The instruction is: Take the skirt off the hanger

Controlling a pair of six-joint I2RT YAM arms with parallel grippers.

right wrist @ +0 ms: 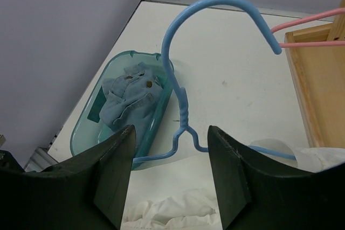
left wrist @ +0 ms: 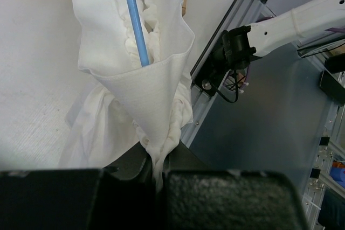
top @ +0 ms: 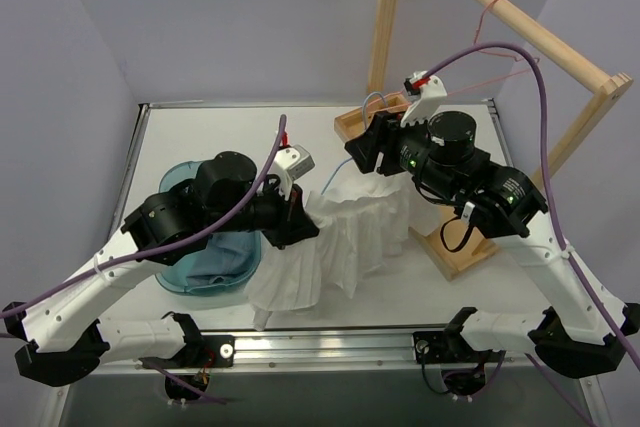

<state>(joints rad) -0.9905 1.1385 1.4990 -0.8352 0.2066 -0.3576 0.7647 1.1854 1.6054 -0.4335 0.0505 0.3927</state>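
Snugly inside left gripper (left wrist: 159, 179): skirt (left wrist: 151, 95).

You have the skirt (top: 340, 237) held up over mid-table (top: 200, 137), with the hanger (right wrist: 182, 106) at its rear edge, hook toward the wooden rack (top: 385, 27) at the right rear. A second wire hanger (right wrist: 307, 20) hangs from that rack. On your left sits a tub (top: 175, 179) with a denim garment (right wrist: 126, 98) in it.

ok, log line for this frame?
left jaws: shut on skirt | right jaws: open, aimed at hanger neck | skirt: not yet off hanger
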